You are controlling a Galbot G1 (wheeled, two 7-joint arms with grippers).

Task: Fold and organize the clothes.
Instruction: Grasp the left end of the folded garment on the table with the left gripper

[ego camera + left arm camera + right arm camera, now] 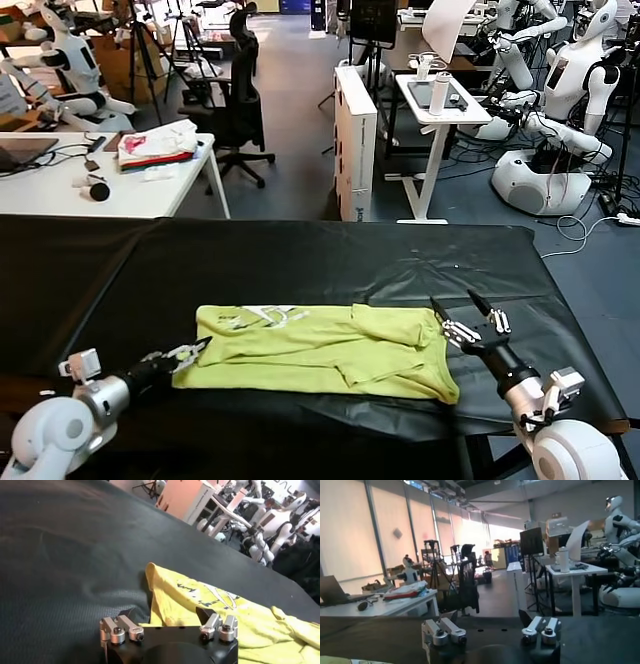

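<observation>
- Work surface: the table (300, 265), under a black cover, spans the head view; its front half carries the garment.
- Garment: the T-shirt (320, 350), lime-yellow, lies lengthwise near the front edge of the table. It appears folded lengthwise into a long band, with the white print showing towards the robot's left end and a sleeve or flap turned over near the right end. The edges are uneven and the cloth is creased.
- Left gripper (190, 352): low at the T-shirt's left end, just beside or touching the hem, fingers spread wide with nothing between them. The left wrist view confirms the yellow cloth directly ahead of the fingers.
- Right gripper (468, 315): raised just off the T-shirt's right end, tilted upward, jaws wide apart and holding nothing; its wrist camera looks out at the room, not the cloth.
- Assessment: the first lengthwise folds look done. Judged remaining: a crosswise fold or two to make a compact packet, then squaring and placing it.
</observation>
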